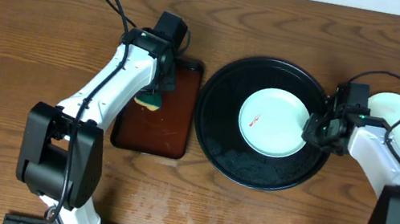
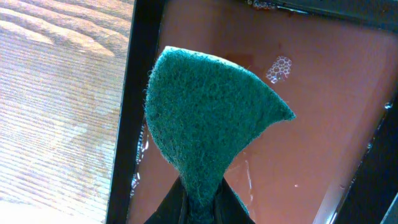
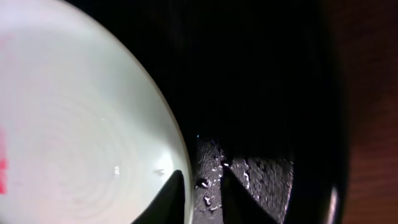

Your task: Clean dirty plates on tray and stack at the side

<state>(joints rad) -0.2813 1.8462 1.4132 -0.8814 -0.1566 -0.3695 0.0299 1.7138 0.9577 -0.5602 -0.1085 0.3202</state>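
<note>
Fingers of the right gripper (image 1: 315, 131) are seen from overhead at the rim of a mint-white plate (image 1: 272, 122), which lies on the black tray (image 1: 212, 134), red smear (image 1: 254, 121) unwiped. In the left wrist view, the left gripper (image 2: 199, 208) is clamped on a green sponge (image 2: 208, 118) above the brown tray (image 2: 323, 143). In the right wrist view, the fingers (image 3: 171, 196) are held apart astride the plate's rim; a slip on the wet tray is judged likely if only that edge is pinched.
</note>
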